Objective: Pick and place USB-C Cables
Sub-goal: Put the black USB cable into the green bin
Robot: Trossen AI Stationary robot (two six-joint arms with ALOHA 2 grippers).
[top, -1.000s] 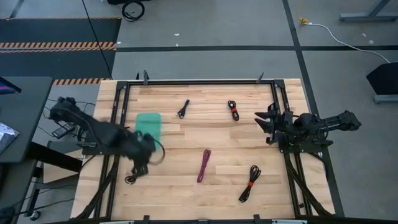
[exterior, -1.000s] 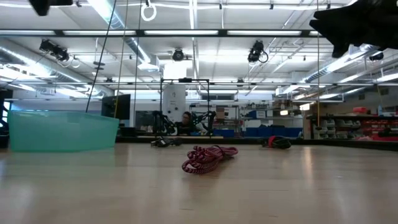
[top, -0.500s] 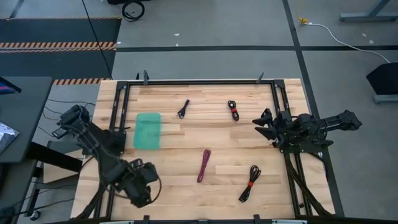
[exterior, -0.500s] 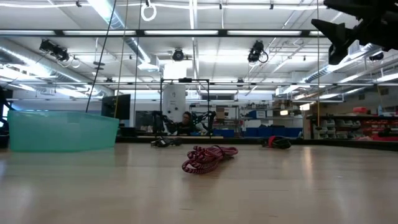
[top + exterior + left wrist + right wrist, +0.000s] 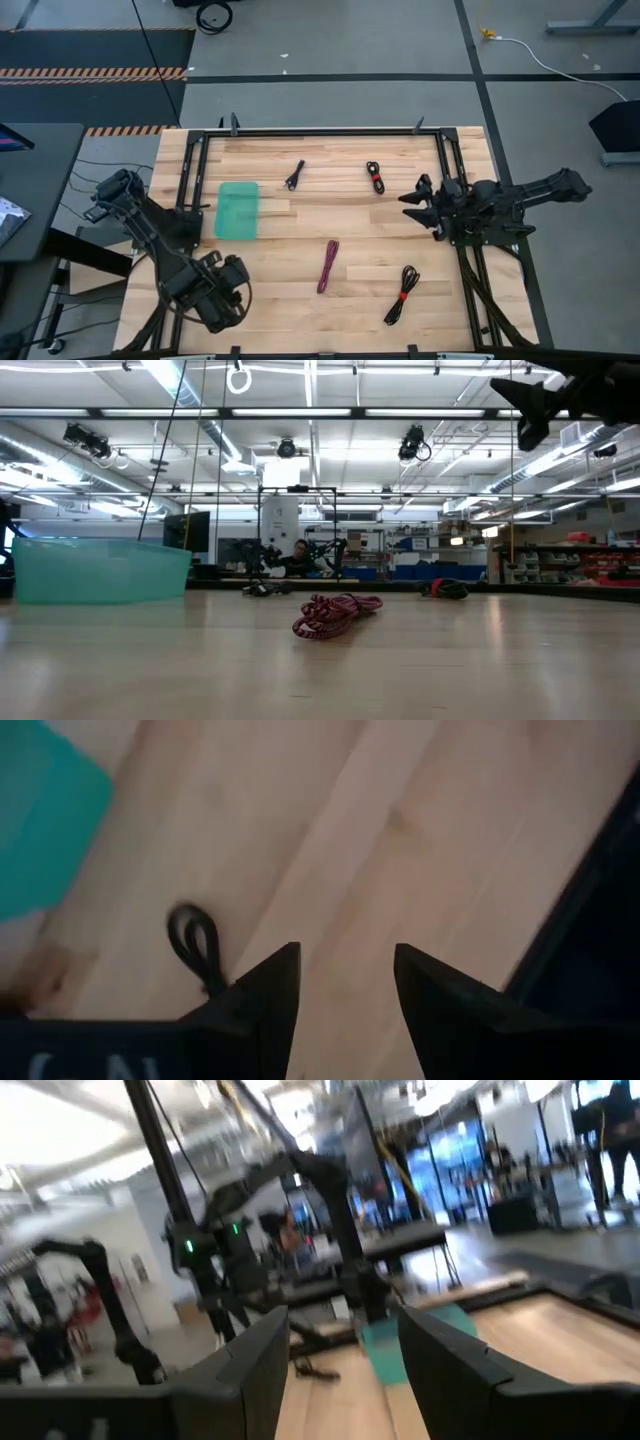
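Several USB-C cables lie flat on the wooden table: a black one (image 5: pixel 293 176) and a black one with a red tie (image 5: pixel 375 177) at the far side, a magenta one (image 5: pixel 328 266) in the middle, and another red-tied black one (image 5: pixel 402 295) near the front. My left gripper (image 5: pixel 215 303) stands open over the near left corner, pointing steeply down. In its wrist view a black cable loop (image 5: pixel 195 942) lies on the wood just beside one finger (image 5: pixel 262 995), the rest hidden behind it. Nothing is between the fingers. My right gripper (image 5: pixel 412 203) is raised at the right side, open and empty.
A shallow teal tray (image 5: pixel 238 209) rests on the table left of centre, beyond my left gripper. Black frame rails (image 5: pixel 330 131) run along the table's far, left and right sides. Bare wood lies between the tray and the magenta cable (image 5: pixel 335 615).
My left gripper has swung from just near the tray toward the table's near edge, sinking and rolling, and now stands over the black cable at the near left. My right gripper has moved a little toward the table's left and rolled.
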